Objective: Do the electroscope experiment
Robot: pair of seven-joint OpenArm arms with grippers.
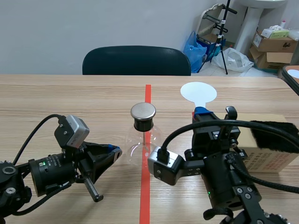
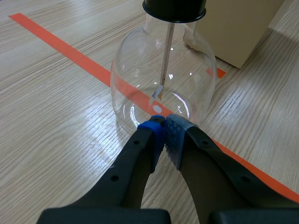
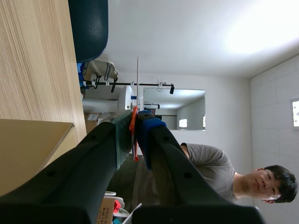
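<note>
Just before my closed, empty left gripper (image 2: 164, 122) the electroscope (image 2: 163, 74) is standing; my right gripper (image 3: 135, 120) is pinching a white paddle (image 1: 198, 92).

Dark chair (image 1: 136, 59) (grey wall (image 1: 93, 23) behind).

Fingers (image 2: 136, 156) closed, tips at glass flask (image 2: 135, 70) base.

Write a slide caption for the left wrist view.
Left claw, shut, tips at the base of a clear round glass flask with black stopper on the light wooden table.
</note>
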